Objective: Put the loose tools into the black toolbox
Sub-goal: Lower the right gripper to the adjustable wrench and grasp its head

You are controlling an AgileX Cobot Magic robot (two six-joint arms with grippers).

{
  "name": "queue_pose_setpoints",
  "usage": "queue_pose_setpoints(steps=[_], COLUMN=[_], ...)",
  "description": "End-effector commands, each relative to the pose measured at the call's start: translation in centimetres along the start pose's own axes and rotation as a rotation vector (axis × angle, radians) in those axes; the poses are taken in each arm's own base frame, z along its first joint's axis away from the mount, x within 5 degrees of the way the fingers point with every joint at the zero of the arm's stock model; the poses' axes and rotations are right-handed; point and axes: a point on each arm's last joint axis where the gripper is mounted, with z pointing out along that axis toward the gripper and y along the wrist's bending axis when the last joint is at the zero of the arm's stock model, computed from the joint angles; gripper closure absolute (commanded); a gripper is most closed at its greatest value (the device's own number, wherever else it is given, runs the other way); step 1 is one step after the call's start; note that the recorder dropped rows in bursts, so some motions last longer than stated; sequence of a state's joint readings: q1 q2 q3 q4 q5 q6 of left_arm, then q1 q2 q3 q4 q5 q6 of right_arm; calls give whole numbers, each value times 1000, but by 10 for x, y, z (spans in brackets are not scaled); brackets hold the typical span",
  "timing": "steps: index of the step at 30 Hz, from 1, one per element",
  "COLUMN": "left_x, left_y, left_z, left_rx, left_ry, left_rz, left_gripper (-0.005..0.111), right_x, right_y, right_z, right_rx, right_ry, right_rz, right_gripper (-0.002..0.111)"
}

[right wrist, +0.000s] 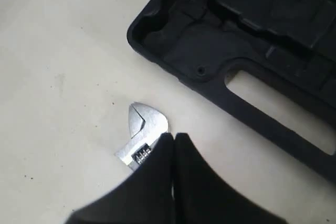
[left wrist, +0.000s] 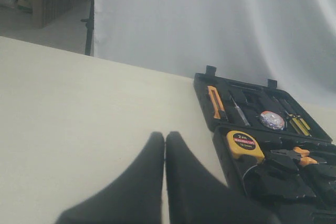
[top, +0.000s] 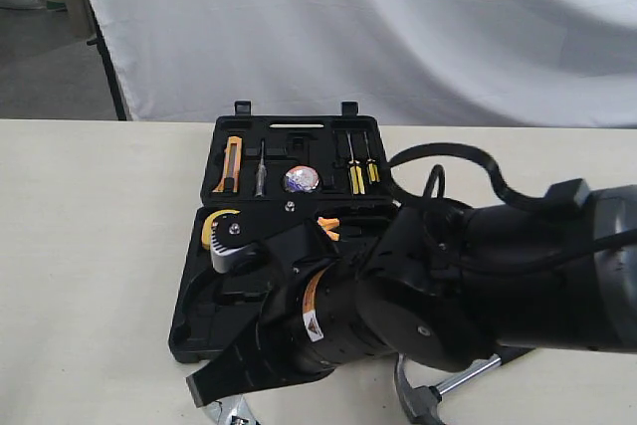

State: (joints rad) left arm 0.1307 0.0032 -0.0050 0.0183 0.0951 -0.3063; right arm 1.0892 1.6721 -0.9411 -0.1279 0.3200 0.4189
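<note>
The black toolbox lies open on the table, lid at the back. My right arm reaches across its front, and the right gripper is shut just past the box's near left corner. Right under its tips lies the silver adjustable wrench, flat on the table, handle hidden behind the fingers; nothing is between them. The wrench also shows at the exterior view's bottom edge. The hammer lies in front of the box, partly hidden by the arm. My left gripper is shut over bare table left of the toolbox. I cannot pick out a dark tape roll.
A yellow tape measure and orange-handled pliers sit in the base. The lid holds an orange knife, screwdrivers and a round shiny item. The slot handle faces the table's front. A white sheet hangs behind.
</note>
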Motion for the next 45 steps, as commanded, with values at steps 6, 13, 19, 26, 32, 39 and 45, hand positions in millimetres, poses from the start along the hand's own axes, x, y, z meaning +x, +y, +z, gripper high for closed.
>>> queue_pose_setpoints(steps=[6, 13, 19, 26, 32, 39, 45], left_x=[-2, -2, -2, -2, -2, -2, -2], left_y=[1, 1, 1, 1, 1, 1, 1], left_z=[0, 0, 0, 0, 0, 0, 0], left_rx=[-21, -21, -21, -21, -21, -21, -21], left_ry=[-20, -20, -20, -20, -20, -20, -20], left_rz=[0, 0, 0, 0, 0, 0, 0], left_gripper=[106, 106, 106, 106, 106, 106, 106], right_x=[8, 4, 5, 5, 7, 14, 27], right_y=[-3, 6, 11, 12, 10, 9, 7], right_z=[26, 28, 28, 28, 28, 32, 46], right_rx=[24, -18, -30, -31, -18, 4, 30], right_ry=[29, -35, -42, -43, -11, 53, 147], right_rz=[-87, -172, -205, -202, -173, -164, -163], right_gripper=[68, 63, 63, 63, 63, 63, 63])
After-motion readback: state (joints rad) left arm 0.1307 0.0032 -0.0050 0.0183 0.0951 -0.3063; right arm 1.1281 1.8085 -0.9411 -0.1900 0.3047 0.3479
